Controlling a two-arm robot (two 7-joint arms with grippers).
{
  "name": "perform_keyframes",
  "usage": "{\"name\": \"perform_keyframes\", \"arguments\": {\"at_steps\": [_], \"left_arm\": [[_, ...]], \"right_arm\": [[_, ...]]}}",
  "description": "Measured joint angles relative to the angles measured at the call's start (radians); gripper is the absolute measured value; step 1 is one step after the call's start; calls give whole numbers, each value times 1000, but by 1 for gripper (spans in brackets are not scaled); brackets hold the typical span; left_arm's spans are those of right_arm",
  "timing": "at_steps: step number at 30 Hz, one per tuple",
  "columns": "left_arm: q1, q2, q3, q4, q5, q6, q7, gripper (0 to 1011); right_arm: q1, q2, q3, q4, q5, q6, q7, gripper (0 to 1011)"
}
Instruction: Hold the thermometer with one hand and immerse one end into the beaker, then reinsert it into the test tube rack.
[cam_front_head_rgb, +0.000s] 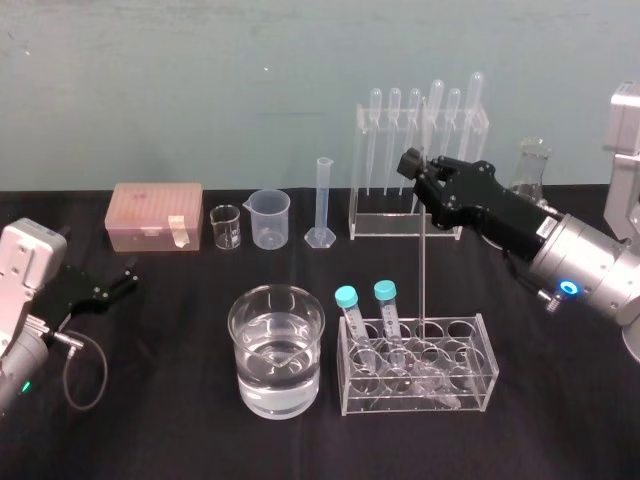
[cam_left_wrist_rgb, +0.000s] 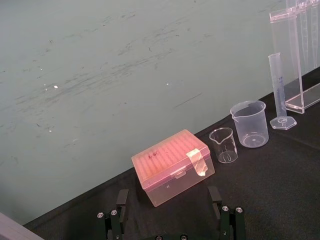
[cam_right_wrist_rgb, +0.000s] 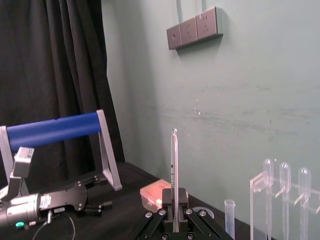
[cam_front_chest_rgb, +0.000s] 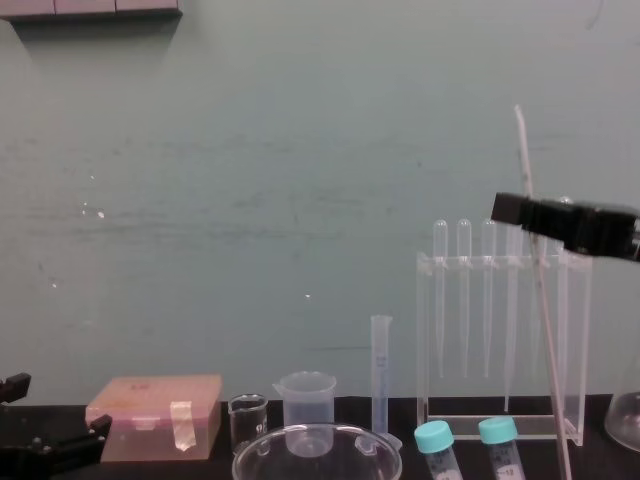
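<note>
My right gripper (cam_front_head_rgb: 418, 172) is shut on the thermometer (cam_front_head_rgb: 421, 260), a long thin glass rod. It hangs almost upright, slightly tilted in the chest view (cam_front_chest_rgb: 540, 290). Its lower end reaches down to the low tube rack in front; I cannot tell whether it touches. The beaker (cam_front_head_rgb: 276, 350), wide and part full of water, stands to the left of that rod. The tall clear test tube rack (cam_front_head_rgb: 356, 170) with several pipettes stands behind the gripper. The right wrist view shows the rod (cam_right_wrist_rgb: 173, 175) clamped between the jaws. My left gripper (cam_front_head_rgb: 122, 282) rests open at the table's left.
A low clear rack (cam_front_head_rgb: 480, 365) holds two blue-capped tubes. Along the back stand a pink tip box (cam_front_head_rgb: 157, 215), a small glass beaker (cam_front_head_rgb: 226, 227), a plastic beaker (cam_front_head_rgb: 270, 218), a measuring cylinder (cam_front_head_rgb: 322, 200) and a conical flask (cam_front_head_rgb: 530, 170).
</note>
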Motion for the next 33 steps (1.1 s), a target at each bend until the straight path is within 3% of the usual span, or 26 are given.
{"name": "perform_keyframes", "arguments": {"at_steps": [12,33], "left_arm": [[0,0,0,0,0,0,0,1008],[0,0,0,0,0,0,0,1008]], "right_arm": [[-2,-13,-7,25,-20,23,9,52],[4,-16,-12,37,-46,19,34,51]]}}
